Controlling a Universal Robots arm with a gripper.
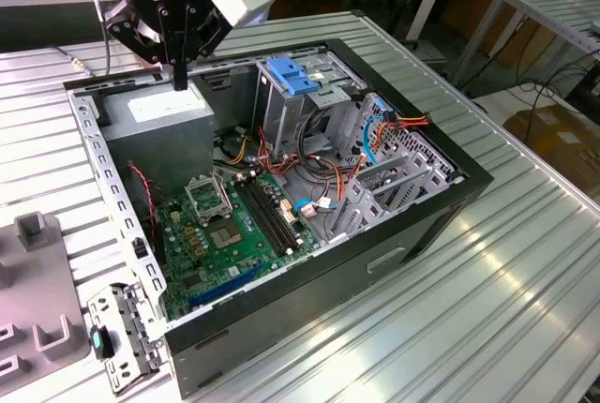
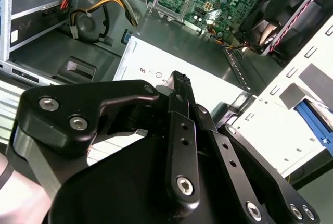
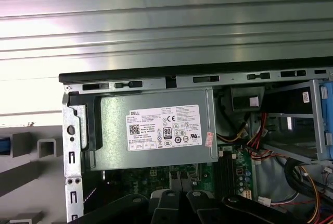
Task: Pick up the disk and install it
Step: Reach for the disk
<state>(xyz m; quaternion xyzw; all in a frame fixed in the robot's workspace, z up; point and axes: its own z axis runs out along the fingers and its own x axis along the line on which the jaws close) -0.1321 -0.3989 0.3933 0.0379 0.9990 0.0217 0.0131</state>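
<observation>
My gripper hangs over the back left corner of the open computer case, just above the grey power-supply box. Its black fingers are pressed together with nothing between them, as the second wrist view also shows for the gripper. The disk does not show as a whole. A blue strip at the picture's edge beside the grey holder blocks may be its carrier frame; a similar blue strip lies against pale perforated metal. The tall drive cage with a blue latch stands at the case's back.
The motherboard lies on the case floor, with red, orange and blue cables around the cage. A grey holder and a small metal bracket sit off the case at the exterior view's left. The ribbed metal table surrounds the case.
</observation>
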